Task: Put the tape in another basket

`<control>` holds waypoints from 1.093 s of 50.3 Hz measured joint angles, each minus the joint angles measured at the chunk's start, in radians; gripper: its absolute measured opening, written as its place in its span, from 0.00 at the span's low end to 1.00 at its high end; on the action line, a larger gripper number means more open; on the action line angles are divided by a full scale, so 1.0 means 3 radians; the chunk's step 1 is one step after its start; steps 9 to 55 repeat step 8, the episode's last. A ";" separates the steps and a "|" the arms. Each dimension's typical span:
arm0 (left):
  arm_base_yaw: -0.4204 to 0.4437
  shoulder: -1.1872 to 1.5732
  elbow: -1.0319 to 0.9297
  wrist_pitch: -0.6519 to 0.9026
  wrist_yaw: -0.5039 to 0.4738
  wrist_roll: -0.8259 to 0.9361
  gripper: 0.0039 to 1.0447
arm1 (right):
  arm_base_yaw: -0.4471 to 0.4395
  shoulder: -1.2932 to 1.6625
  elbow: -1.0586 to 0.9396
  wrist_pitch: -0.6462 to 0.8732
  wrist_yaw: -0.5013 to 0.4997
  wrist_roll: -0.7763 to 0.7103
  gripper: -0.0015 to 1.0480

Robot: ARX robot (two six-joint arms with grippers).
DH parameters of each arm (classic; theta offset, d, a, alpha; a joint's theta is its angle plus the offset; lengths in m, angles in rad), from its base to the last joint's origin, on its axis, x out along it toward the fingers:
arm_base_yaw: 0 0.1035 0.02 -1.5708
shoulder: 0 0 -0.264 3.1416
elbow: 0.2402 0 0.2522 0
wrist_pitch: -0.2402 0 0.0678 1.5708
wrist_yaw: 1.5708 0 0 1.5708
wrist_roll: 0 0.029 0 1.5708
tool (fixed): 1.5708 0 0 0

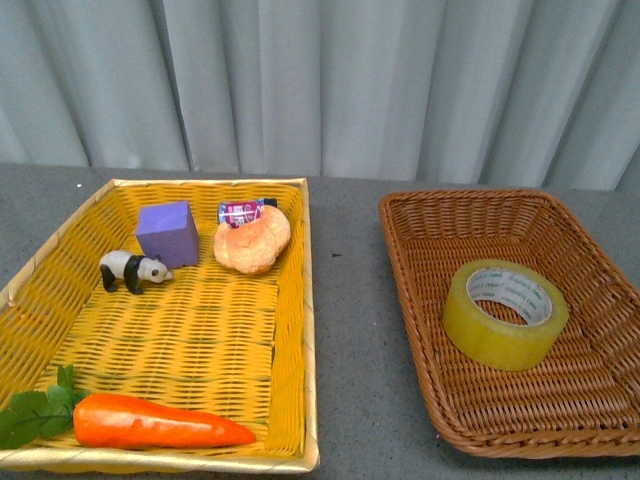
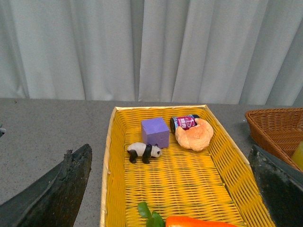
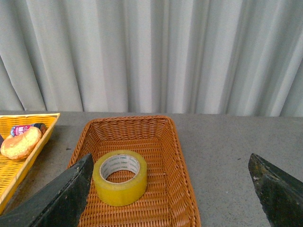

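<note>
The tape (image 1: 505,313), a yellowish roll with a pale printed core, lies flat in the brown wicker basket (image 1: 430,330) on the right of the front view. It also shows in the right wrist view (image 3: 120,178) inside the brown basket (image 3: 175,161). My right gripper (image 3: 173,198) is open and empty drawn back on the near side of the basket, with the tape ahead of and below its fingers (image 3: 61,198). My left gripper (image 2: 175,194) is open and empty drawn back on the near side of the yellow tray (image 2: 110,156). Neither arm shows in the front view.
The yellow woven tray (image 1: 305,300) on the left holds a purple cube (image 1: 167,232), a toy panda (image 1: 134,270), a croissant (image 1: 252,240), a small can (image 1: 240,211) and a carrot (image 1: 150,424). A grey tabletop strip (image 1: 345,330) separates the two. A curtain hangs behind.
</note>
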 joint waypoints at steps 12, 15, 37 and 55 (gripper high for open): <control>0.0000 0.0000 0.0000 0.0000 0.0000 0.0000 0.94 | 0.0000 0.0000 0.0000 0.0000 0.0000 0.0000 0.91; 0.0000 0.0000 0.0000 0.0000 0.0000 0.0000 0.94 | 0.0000 0.0000 0.0000 0.0000 0.0000 0.0000 0.91; 0.0000 0.0000 0.0000 0.0000 0.0000 0.0000 0.94 | 0.0000 0.0000 0.0000 0.0000 0.0000 0.0000 0.91; 0.0000 0.0000 0.0000 0.0000 0.0000 0.0000 0.94 | 0.0000 0.0000 0.0000 0.0000 0.0000 0.0000 0.91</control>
